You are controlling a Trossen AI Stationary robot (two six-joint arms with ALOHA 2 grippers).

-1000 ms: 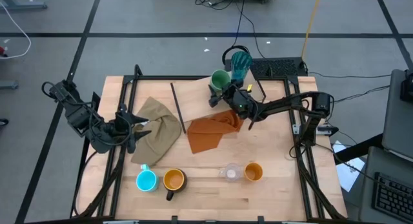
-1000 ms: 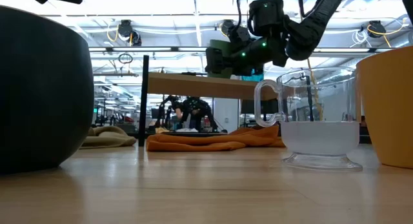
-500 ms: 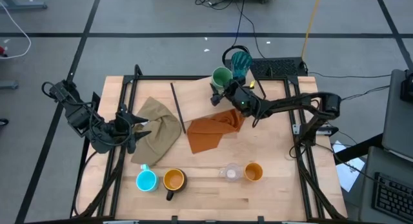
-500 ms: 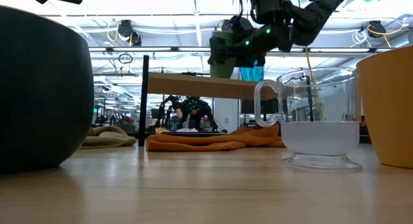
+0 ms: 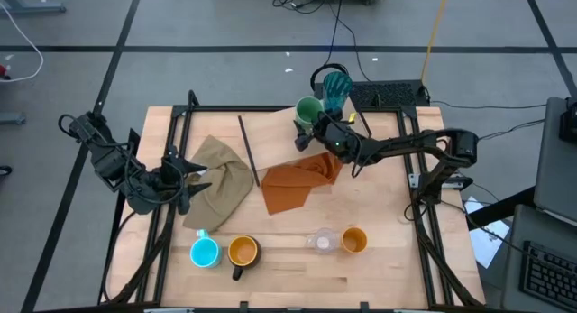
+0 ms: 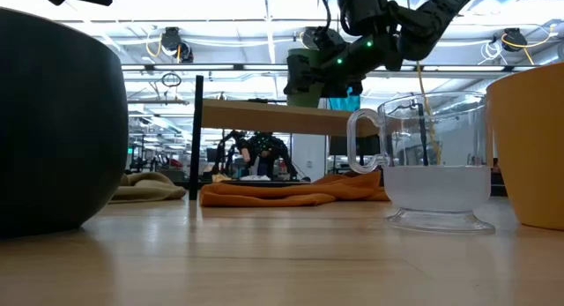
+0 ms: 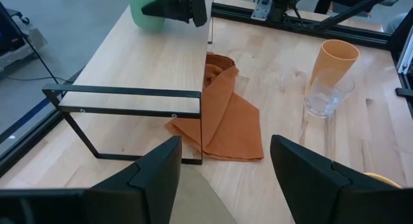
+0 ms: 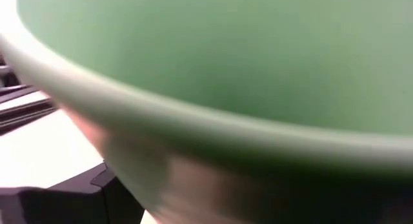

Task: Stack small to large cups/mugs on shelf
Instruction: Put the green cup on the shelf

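My right gripper (image 5: 317, 126) is shut on the green cup (image 5: 308, 108) over the far right part of the plywood shelf (image 6: 264, 115), next to the teal ribbed tumbler (image 5: 336, 86), which stands on the shelf. The blue mug (image 5: 205, 253), black mug (image 5: 243, 252), clear glass (image 5: 322, 241) and orange cup (image 5: 353, 240) stand in a row on the tabletop near its front edge. My left gripper (image 7: 226, 166) is open over a tan cloth (image 5: 221, 178) at the left. My right gripper holds the green cup at its rim (image 5: 315, 117), on the side toward the table's near right, coming in slanting from that side. The fingers themselves are hidden by the wrist and the cup. The cup is roughly upright, its base at the shelf board's height; whether it rests there I cannot tell.
An orange cloth (image 5: 297, 182) lies partly under the shelf. The shelf's black legs (image 7: 122, 95) stand between my left gripper and the cups. A black frame runs along the table's edges (image 5: 424, 223).
My right gripper has barely moved. The green cup has stayed roughly upright at the shelf board's height, beside the teal tumbler.
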